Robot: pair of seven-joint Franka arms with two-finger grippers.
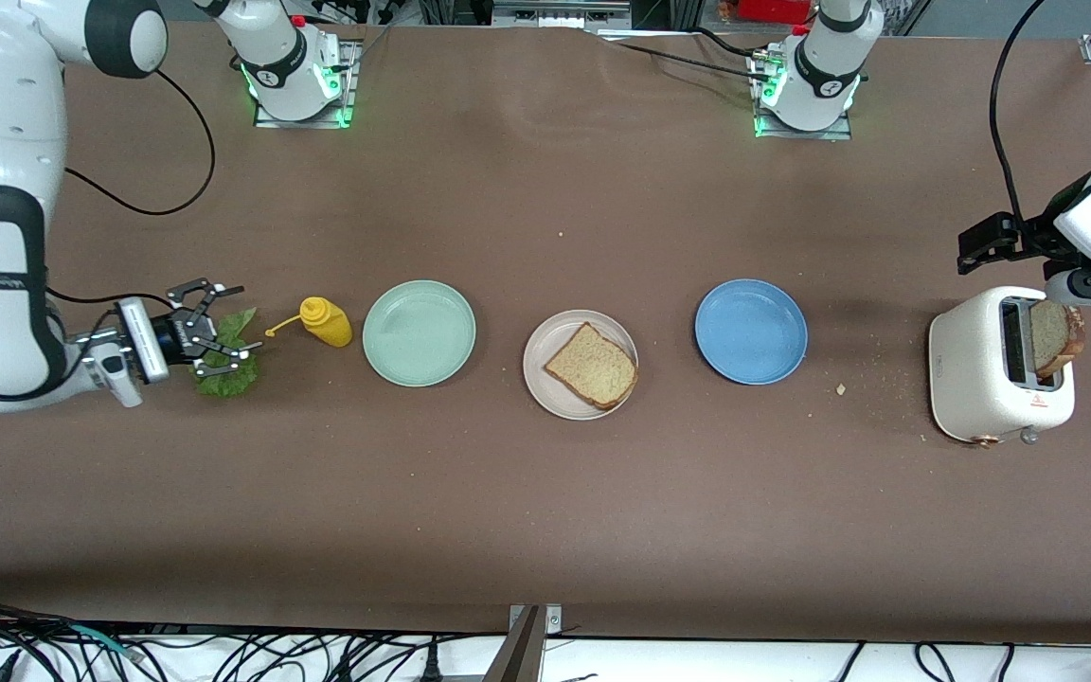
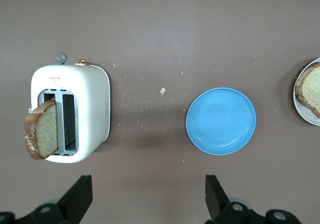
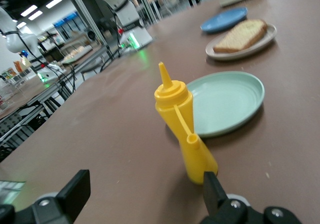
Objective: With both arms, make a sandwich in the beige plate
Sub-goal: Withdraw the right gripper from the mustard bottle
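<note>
The beige plate [image 1: 536, 365] sits mid-table with one brown bread slice [image 1: 593, 367] on it; both show in the right wrist view, the plate [image 3: 260, 43] and the slice [image 3: 241, 35]. A second bread slice [image 1: 1055, 336] sticks up from the white toaster [image 1: 986, 369] at the left arm's end, and shows in the left wrist view [image 2: 44, 134]. My left gripper [image 1: 981, 244] is open and empty in the air beside the toaster [image 2: 87, 103]. A green lettuce leaf [image 1: 223, 382] lies at the right arm's end. My right gripper [image 1: 244, 320] is open, low over the leaf.
A yellow mustard bottle [image 1: 326, 320] lies beside the lettuce, close to the right gripper's fingers [image 3: 215, 191]. A mint-green plate [image 1: 419, 332] and a blue plate [image 1: 751, 332] flank the beige plate. Crumbs lie between the blue plate and the toaster.
</note>
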